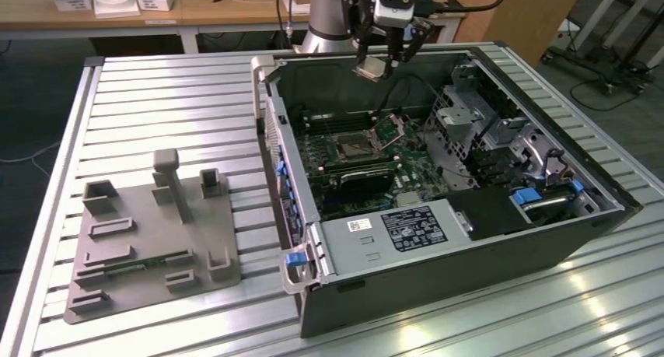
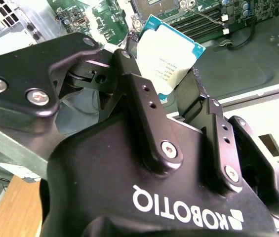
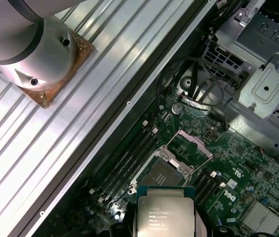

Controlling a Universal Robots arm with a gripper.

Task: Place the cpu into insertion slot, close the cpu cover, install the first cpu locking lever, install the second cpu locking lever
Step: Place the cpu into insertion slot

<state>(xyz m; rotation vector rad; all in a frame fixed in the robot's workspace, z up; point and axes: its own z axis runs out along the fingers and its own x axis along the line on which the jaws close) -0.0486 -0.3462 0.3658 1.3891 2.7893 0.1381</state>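
My gripper (image 1: 379,61) hangs above the back of the open computer case (image 1: 436,287), shut on the cpu (image 1: 372,69). The cpu (image 2: 171,54) is a flat square chip with a pale metal top (image 3: 165,215), held by its edges between the black fingers (image 2: 139,94). Below it on the green board lies the open insertion slot (image 3: 163,174), a dark square (image 1: 347,148) with nothing in it. The cpu cover (image 3: 191,148) is a thin metal frame standing raised on its hinge beside the slot (image 1: 393,127). A thin wire lever (image 2: 206,16) sticks out near the slot.
The case lies on a slatted aluminium table (image 1: 166,100). A grey fixture plate (image 1: 155,240) with upright blocks sits to the exterior view's left. Inside the case are a labelled grey box (image 1: 410,229), a metal drive cage (image 1: 472,112) and cables. The arm's base (image 3: 35,49) is bolted behind the case.
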